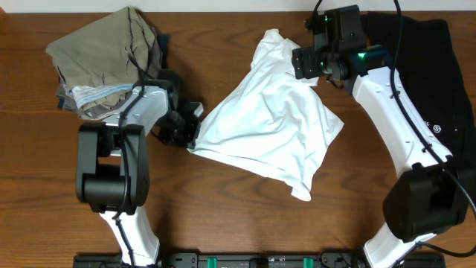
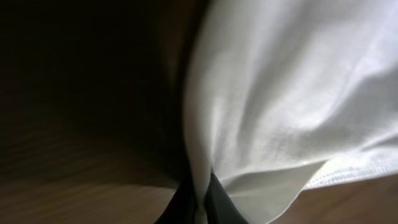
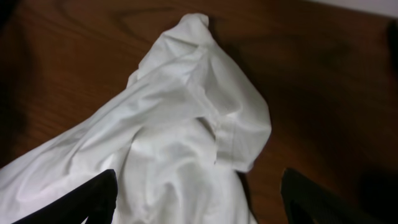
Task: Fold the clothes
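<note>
The clothes in play are a white T-shirt (image 1: 268,123), lying crumpled in the middle of the wooden table. My left gripper (image 1: 192,130) sits at the shirt's left edge. In the left wrist view, the gripper (image 2: 200,194) is shut on a fold of the white fabric (image 2: 292,93). My right gripper (image 1: 301,63) hovers over the shirt's upper right part, near a bunched sleeve or corner. In the right wrist view its dark fingers (image 3: 87,202) stand wide apart, open, with the white cloth (image 3: 180,124) below and between them, not gripped.
A black garment (image 1: 439,74) with a small white logo lies under the right arm at the far right. A pile of khaki and grey folded clothes (image 1: 104,59) sits at the back left, just behind the left arm.
</note>
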`<state>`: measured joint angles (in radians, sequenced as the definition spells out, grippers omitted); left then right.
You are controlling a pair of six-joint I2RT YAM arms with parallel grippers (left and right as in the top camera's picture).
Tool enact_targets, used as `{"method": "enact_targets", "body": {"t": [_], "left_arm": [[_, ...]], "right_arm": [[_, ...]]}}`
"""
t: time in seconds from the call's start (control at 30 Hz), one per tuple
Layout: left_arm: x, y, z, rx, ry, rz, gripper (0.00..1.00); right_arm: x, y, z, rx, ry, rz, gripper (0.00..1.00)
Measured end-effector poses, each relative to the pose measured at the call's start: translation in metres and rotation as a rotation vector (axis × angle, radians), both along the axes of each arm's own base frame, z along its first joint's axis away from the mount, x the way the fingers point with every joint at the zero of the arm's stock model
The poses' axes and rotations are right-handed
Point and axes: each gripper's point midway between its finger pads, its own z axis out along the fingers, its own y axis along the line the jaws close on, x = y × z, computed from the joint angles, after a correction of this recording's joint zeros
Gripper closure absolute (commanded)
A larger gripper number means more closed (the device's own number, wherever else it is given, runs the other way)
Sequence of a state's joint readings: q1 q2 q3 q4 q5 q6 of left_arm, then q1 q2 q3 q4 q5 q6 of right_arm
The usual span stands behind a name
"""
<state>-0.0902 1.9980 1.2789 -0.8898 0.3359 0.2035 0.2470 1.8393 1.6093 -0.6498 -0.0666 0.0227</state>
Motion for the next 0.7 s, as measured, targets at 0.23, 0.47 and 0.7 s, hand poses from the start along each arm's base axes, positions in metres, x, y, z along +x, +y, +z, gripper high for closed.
{"method": "enact_targets", "body": {"t": [0.23,0.47,0.7], "left_arm": [[0.024,0.015,0.057,0.012,-0.193,0.085,0.94],[0.030,0.019,0.088,0.008,-0.292,0.103,0.94],[0.030,0.019,0.087,0.008,-0.286,0.117,0.94]], "right_arm": [[0.010,-0.002,-0.038,-0.070,0.040,0.034,0.23],[0.027,-0.002,-0.100,-0.136,0.092,0.068,0.29],[0.039,0.000,-0.115,-0.149,0.067,0.077,0.37]]}}
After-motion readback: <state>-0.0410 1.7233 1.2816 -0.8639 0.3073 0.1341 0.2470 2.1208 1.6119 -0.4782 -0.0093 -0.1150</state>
